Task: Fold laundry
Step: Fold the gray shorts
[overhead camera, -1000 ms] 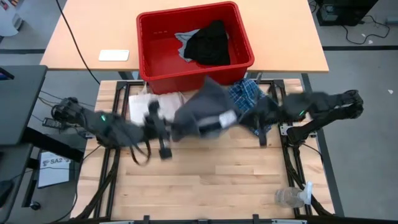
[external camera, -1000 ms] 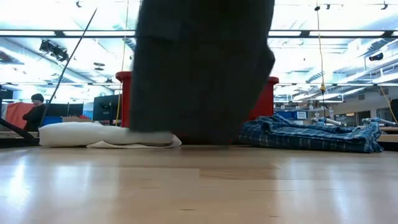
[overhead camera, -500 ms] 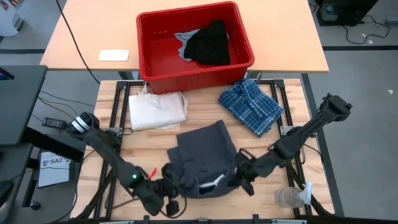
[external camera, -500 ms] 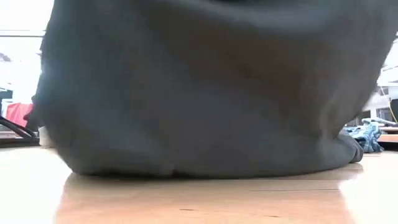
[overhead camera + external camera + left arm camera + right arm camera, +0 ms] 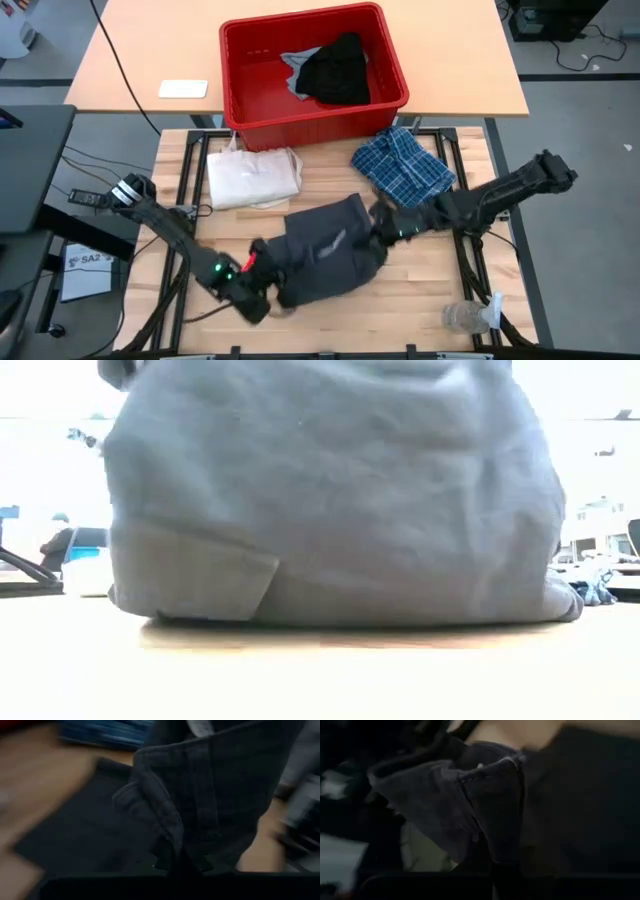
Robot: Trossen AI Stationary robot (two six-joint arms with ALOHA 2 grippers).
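The dark grey garment [image 5: 328,255] lies bunched in the middle of the table and fills the low view [image 5: 330,490], its lower edge on the tabletop. My left gripper [image 5: 262,264] is shut on its near-left part. My right gripper [image 5: 383,228] is shut on its right side. A blue-and-white plaid garment [image 5: 403,168] lies flat at the far right. A black garment [image 5: 335,68] and a light grey one [image 5: 297,62] lie in the red bin [image 5: 240,80]. My left gripper pinches a bunched, seamed edge of the dark grey garment [image 5: 170,832] between its two fingers, coming slanting down from the table's near left. The cloth rises crumpled out of the fingers; the rest lies on the table. The number of layers does not show. My right gripper pinches a hemmed edge of the garment [image 5: 495,845] between its two fingers, slanting down from the table's right. The cloth folds over slack beside the fingers, and the rest rests on the table.
A cream tote bag [image 5: 252,177] lies at the far left of the table. A clear plastic bottle [image 5: 465,317] lies at the near right corner. The red bin stands on a second table behind, with a white flat object [image 5: 183,89] to its left.
Both grippers have come down and toward the near edge with the dark grey garment, rolling their wrists, then drawn back a little toward the middle. The garment, which was hanging above the table, now rests on it, bunched between the two grippers.
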